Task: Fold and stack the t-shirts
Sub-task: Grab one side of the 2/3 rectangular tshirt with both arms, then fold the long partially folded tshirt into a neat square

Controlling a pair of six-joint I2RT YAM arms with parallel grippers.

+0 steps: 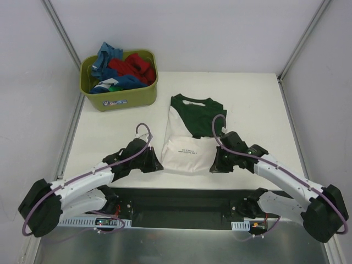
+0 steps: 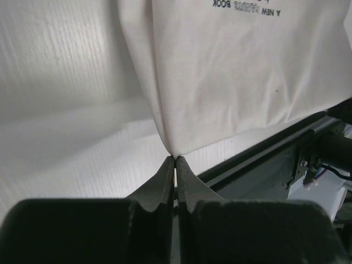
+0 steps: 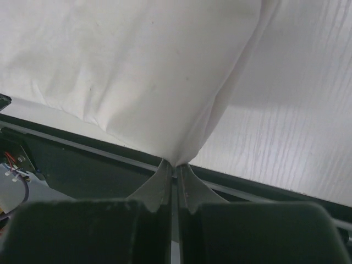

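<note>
A cream t-shirt (image 1: 186, 144) with dark green collar and sleeves lies folded narrow in the middle of the table, black print near its hem. My left gripper (image 1: 159, 165) is shut on the shirt's near left hem corner (image 2: 174, 148). My right gripper (image 1: 213, 166) is shut on the near right hem corner (image 3: 179, 157). Both wrist views show cream cloth pinched at the fingertips, close to the table's front edge. More t-shirts (image 1: 124, 69), blue, red and green, are piled in the tub.
An olive-green plastic tub (image 1: 124, 96) stands at the back left of the table. A black rail (image 1: 181, 201) runs along the near edge between the arm bases. Metal frame posts rise at the back left and back right corners.
</note>
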